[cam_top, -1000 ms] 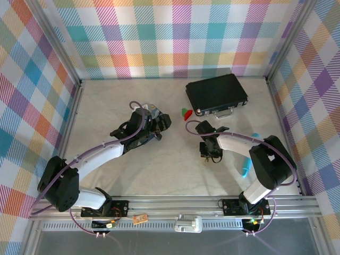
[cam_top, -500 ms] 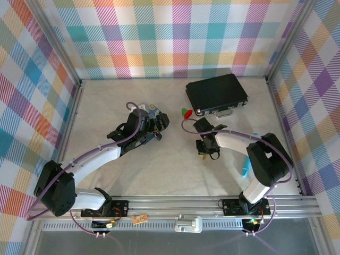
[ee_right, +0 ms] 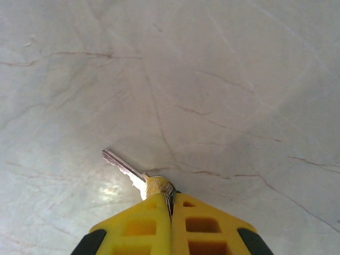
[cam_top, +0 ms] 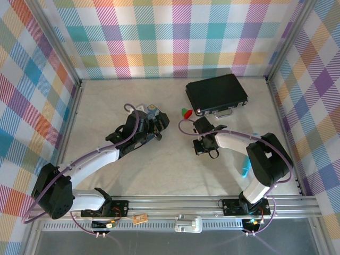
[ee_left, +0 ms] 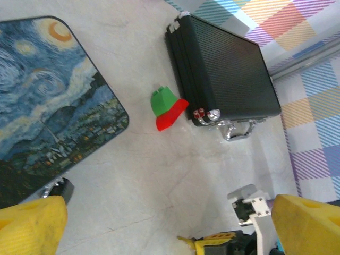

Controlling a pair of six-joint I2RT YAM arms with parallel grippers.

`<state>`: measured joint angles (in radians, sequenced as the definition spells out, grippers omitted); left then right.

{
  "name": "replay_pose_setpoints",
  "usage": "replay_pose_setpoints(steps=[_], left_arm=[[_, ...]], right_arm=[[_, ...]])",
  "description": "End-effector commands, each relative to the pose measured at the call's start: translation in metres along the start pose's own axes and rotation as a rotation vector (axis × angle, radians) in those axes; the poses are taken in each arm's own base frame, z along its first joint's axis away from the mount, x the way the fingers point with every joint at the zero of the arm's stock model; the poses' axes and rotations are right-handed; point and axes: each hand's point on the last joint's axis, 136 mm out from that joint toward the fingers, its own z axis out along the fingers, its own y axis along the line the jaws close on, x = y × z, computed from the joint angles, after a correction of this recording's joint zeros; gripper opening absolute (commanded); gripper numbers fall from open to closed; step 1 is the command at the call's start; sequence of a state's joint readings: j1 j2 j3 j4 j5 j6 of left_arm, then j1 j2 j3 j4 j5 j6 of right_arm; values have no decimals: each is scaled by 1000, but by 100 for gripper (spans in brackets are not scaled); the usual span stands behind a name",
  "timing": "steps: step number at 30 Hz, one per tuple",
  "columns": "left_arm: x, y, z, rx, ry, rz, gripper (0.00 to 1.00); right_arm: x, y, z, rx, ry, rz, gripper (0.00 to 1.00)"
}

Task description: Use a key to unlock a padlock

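Shut tight, the right claw (ee_right: 171, 206) pinches the head of the key (ee_right: 126, 169). The slim blade sticks out ahead of the fingertips, low over the pale bench (ee_right: 223, 79); whether it is lifted clear or resting there I cannot tell. So the first step, getting hold of the key, looks done.

A small dark piece with a silvery loop, which I take for the padlock (ee_left: 58, 187), lies on the bench just beside the edge of the blue painted tin (ee_left: 48, 106). The left claw (ee_left: 167, 226) hangs above it, spread wide and gripping nothing. From above, the two claws sit well apart across the middle of the bench.

My reading is that most of the job is left: steady the padlock, bring the key across, seat the blade, turn it and free the shackle. Farther out lie a red-and-green piece (ee_left: 166, 109) and a black case (ee_left: 223, 69).
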<state>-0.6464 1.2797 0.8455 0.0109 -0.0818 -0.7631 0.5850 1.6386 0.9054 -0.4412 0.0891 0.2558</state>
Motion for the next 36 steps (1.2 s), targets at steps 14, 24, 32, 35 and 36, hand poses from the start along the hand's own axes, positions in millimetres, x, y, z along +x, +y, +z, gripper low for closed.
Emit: replay_pose_setpoints(steps=[14, 24, 32, 35, 36], left_arm=[[37, -42, 23, 174, 40, -227, 86], [53, -63, 48, 203, 119, -164, 68], [66, -76, 67, 237, 172, -164, 58], [69, -81, 71, 248, 185, -168, 57], [71, -81, 72, 250, 189, -169, 55]], right_arm=[[-37, 31, -67, -304, -229, 215, 0], [-62, 46, -97, -398, -353, 195, 0], [-70, 51, -109, -430, -379, 188, 0], [-74, 53, -113, -438, -394, 190, 0], [-75, 53, -115, -441, -399, 187, 0]])
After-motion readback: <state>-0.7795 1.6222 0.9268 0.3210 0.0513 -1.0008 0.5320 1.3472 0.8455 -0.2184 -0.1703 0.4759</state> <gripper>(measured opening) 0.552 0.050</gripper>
